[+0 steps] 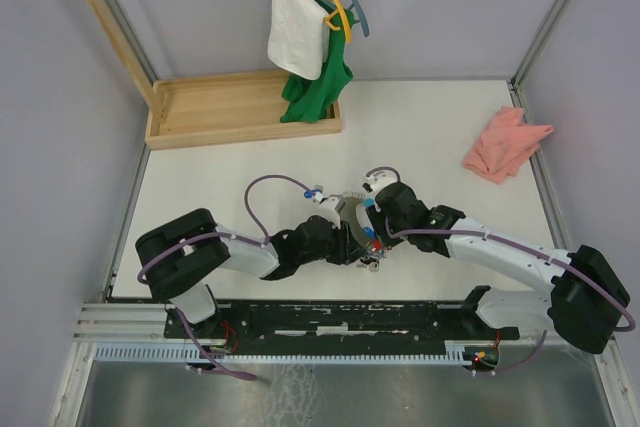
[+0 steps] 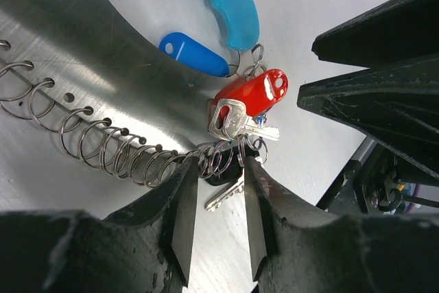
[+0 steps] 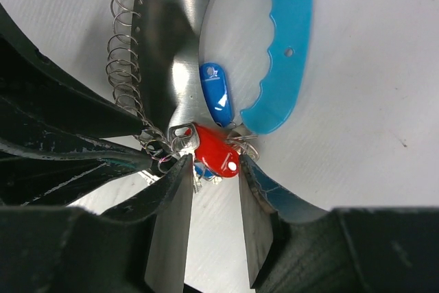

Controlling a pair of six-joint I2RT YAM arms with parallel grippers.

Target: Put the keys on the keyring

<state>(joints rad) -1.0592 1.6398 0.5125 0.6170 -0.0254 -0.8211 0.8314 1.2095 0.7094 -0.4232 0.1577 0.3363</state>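
The keys (image 1: 372, 243) are at the near middle of the table (image 1: 430, 137), between my two pincers, which stand nose to nose. The right gripper (image 3: 212, 166) is about a third open. The red key (image 3: 218, 154) lies just between its tips, with its long axis running from 10 o'clock to 4 o'clock in the right wrist view. Whether the pads really press it, I cannot tell. The blue key (image 3: 216, 94) lies just beyond, at 12 o'clock from the red one. The left gripper (image 2: 219, 169) is also about a third open, around the bunch of wire rings (image 2: 223, 157) at the end of the spring coil (image 2: 103, 142); I cannot confirm a firm hold. From the left pincer the red key lies at 1 o'clock, very near. I judge the right arm is the nearer one.
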